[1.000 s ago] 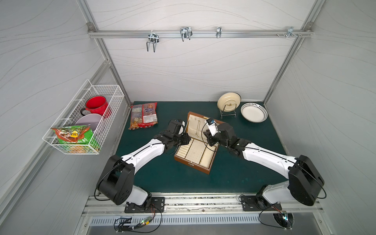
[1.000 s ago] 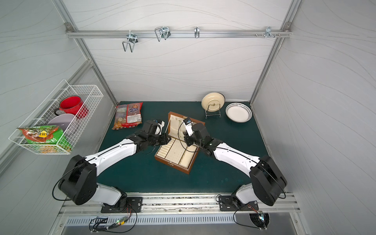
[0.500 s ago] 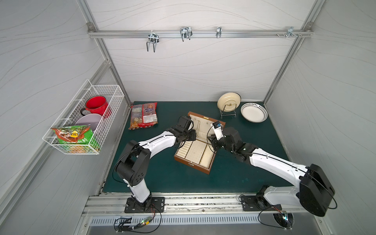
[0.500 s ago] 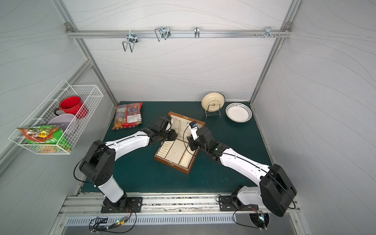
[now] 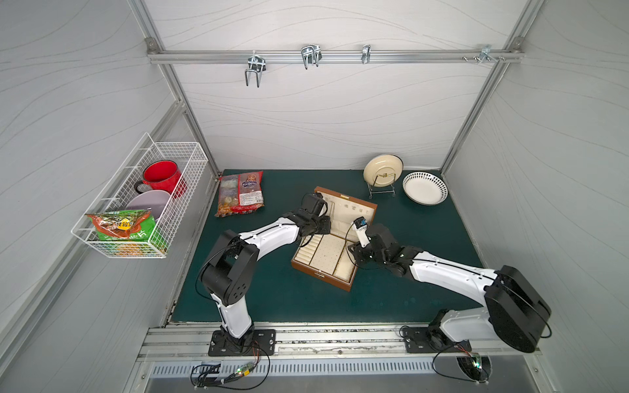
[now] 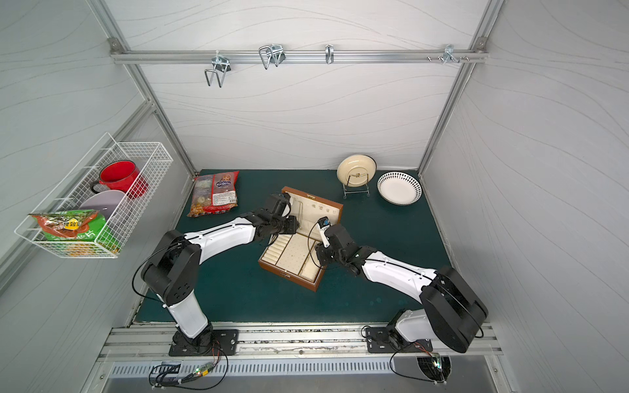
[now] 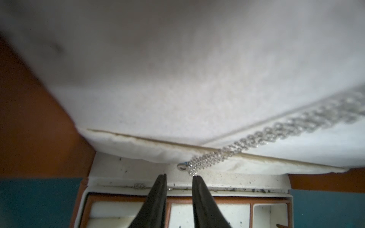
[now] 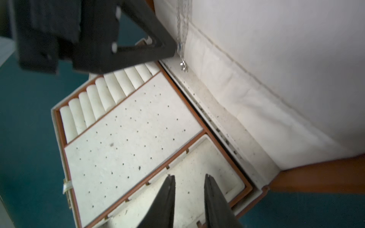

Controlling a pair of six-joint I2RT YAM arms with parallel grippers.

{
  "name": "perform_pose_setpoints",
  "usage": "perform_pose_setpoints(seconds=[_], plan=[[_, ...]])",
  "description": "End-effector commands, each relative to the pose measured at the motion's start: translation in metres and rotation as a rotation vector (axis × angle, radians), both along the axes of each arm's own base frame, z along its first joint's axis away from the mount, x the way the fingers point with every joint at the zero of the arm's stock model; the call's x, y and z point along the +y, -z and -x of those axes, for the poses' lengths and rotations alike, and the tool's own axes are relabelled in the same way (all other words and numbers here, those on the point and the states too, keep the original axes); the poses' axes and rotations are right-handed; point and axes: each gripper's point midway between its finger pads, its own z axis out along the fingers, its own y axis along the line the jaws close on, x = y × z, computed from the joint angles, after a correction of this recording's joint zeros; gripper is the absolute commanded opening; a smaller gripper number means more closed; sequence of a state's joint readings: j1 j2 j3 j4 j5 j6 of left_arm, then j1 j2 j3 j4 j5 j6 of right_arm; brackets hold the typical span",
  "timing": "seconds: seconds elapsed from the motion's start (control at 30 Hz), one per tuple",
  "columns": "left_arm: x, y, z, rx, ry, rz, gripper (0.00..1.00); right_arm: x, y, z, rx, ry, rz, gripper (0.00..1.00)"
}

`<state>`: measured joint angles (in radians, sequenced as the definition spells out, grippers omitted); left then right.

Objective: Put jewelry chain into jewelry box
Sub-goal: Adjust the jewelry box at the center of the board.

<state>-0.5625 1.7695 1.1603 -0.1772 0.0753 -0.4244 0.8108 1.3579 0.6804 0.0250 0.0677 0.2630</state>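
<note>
jewelry chain [image 7: 256, 138] hangs down lid [image 8: 276, 59] of open jewelry box [image 5: 321, 277], probably hooked | left tool [image 7: 178, 176] narrowly parted, empty, just below chain end at lower centre, likely to tuck it | right tool [image 8: 189, 177] narrowly parted, empty, over a side compartment, out of the way

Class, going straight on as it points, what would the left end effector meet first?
Probably the dangling end of the thin silver chain; behind it, cream lining of the brown wooden box lid; depth unclear.
</note>
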Motion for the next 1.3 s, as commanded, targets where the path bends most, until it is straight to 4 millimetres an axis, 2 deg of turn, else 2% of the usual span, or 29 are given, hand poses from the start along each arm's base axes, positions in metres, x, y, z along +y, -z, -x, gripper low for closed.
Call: perform_pose_setpoints(seconds=[0.0, 0.27, 0.47, 0.53, 0.73, 0.97, 1.07, 1.27], plan=[[-0.004, -0.017, -0.025, -0.076, -0.051, 0.019, 0.27, 0.002, 0.010, 0.008, 0.027, -0.009, 0.004, 0.30], [0.000, -0.008, -0.034, -0.068, -0.143, 0.024, 0.26, 0.003, 0.023, 0.016, 0.038, -0.027, 0.020, 0.29], [0.000, 0.005, -0.035, -0.036, -0.198, 0.025, 0.15, 0.001, 0.029, 0.021, 0.045, -0.028, 0.029, 0.29], [0.001, 0.009, -0.034, -0.024, -0.210, 0.024, 0.14, -0.001, 0.029, 0.022, 0.041, -0.024, 0.031, 0.29], [0.004, 0.007, -0.030, -0.024, -0.208, 0.021, 0.01, -0.003, 0.030, 0.022, 0.035, -0.023, 0.041, 0.29], [0.017, 0.004, -0.015, -0.024, -0.217, 0.004, 0.01, -0.005, 0.028, 0.018, 0.017, -0.016, 0.054, 0.29], [0.022, 0.010, -0.009, -0.007, -0.225, -0.011, 0.01, -0.005, 0.029, 0.018, 0.016, -0.016, 0.057, 0.29], [0.022, 0.012, -0.005, 0.004, -0.224, 0.002, 0.02, -0.004, 0.027, 0.017, 0.015, -0.017, 0.052, 0.29]])
